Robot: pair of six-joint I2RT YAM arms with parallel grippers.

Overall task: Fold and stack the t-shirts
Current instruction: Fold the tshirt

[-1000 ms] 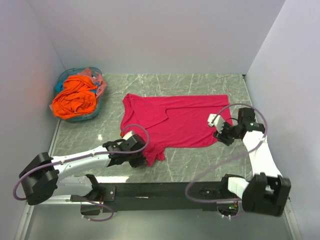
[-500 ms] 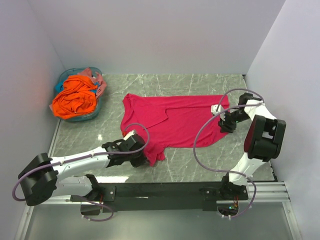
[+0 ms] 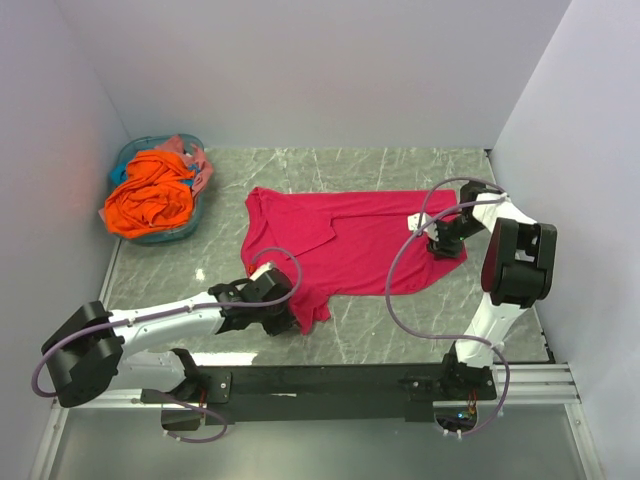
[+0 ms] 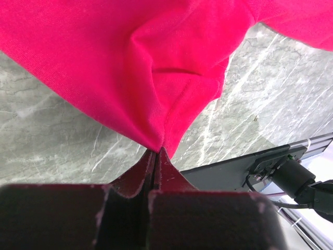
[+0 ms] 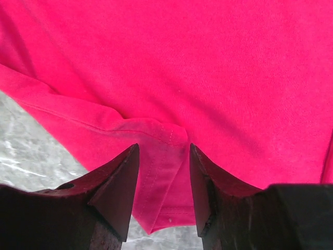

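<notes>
Shirts are in two places. The crimson shirt (image 3: 350, 243) lies spread across the middle of the marble table (image 3: 400, 168), mostly flat, with a fold running across its upper part and its near left corner bunched up. The orange shirt (image 3: 150, 195) is heaped in the teal basket (image 3: 168, 238) in the far left corner, and a bit of the salmon shirt (image 3: 196, 160) pokes out behind it.

The left gripper (image 4: 156, 154) sits low at that bunched near corner. From its wrist camera the jaws are pressed tight together with no gap, and a pinch of the crimson cloth is caught at their very tip. The fabric rises from there in a puckered peak.

The right gripper (image 5: 164, 156) is over the opposite, right-hand edge of the same shirt. Its jaws stand roughly halfway apart. A stitched hem corner, folded over on itself, lies in the gap between the two dark fingers (image 5: 117, 182), but the fingers are not closed on it. The cloth beneath them looks flat and slack. Whether the tips are pressing down on the fabric, I cannot tell.
</notes>
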